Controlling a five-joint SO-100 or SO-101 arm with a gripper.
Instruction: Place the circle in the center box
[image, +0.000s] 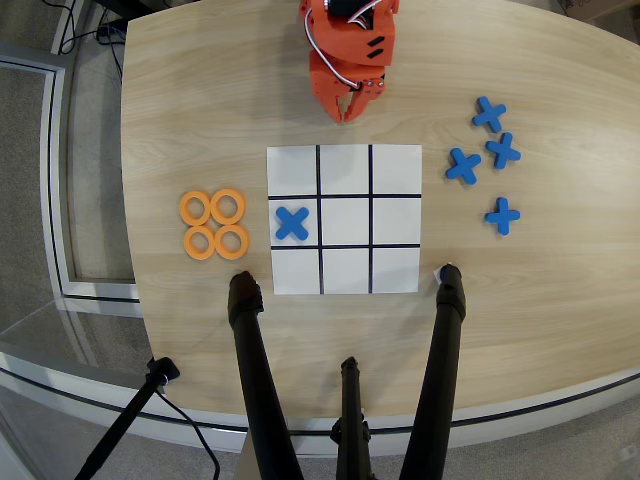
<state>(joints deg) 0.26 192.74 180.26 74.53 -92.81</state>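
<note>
Several orange rings (213, 223) lie in a tight square cluster on the wooden table, left of the white grid sheet (344, 158). The center box (345, 221) of the grid holds nothing. A blue X piece (291, 222) lies in the middle-left cell. My orange gripper (349, 117) hangs at the top of the overhead view, just above the sheet's far edge, with its fingertips close together and nothing between them. It is far from the rings.
Several blue X pieces (487, 160) lie loose on the table right of the sheet. Black tripod legs (255, 380) rise from the near table edge, flanking the sheet's bottom corners. The table edge curves along the left and bottom.
</note>
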